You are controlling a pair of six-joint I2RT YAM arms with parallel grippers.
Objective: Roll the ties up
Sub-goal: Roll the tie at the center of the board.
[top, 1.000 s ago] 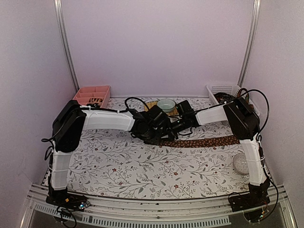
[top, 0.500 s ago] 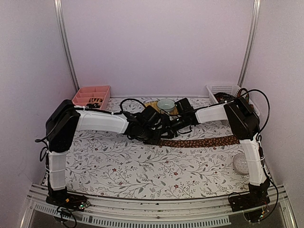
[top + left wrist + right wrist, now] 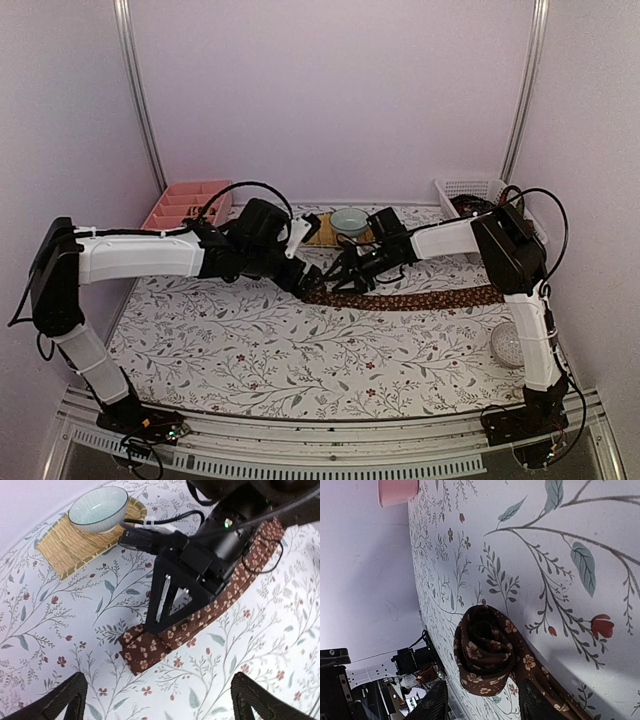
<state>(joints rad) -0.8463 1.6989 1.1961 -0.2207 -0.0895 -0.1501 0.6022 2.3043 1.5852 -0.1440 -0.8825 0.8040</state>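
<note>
**OP:** Now that my left gripper [image 3: 160, 703] has let go and backed off, jaws wide apart, the roll [image 3: 485, 652] sits on its own mid table [image 3: 250, 350], with my right gripper [image 3: 481, 702] straddling the tie [image 3: 430, 297] just behind it.

**Reply:** Right one pinching it?

**OP:** Can't tell, jaws half apart. Roll seems to hold, but most of the tie lies flat off right, so loads left.

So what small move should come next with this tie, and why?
Probably the right jaws should close on the small roll and turn it further along the tie. Only its end is rolled, most lies flat, and the left jaws stand open above, holding nothing.
</note>
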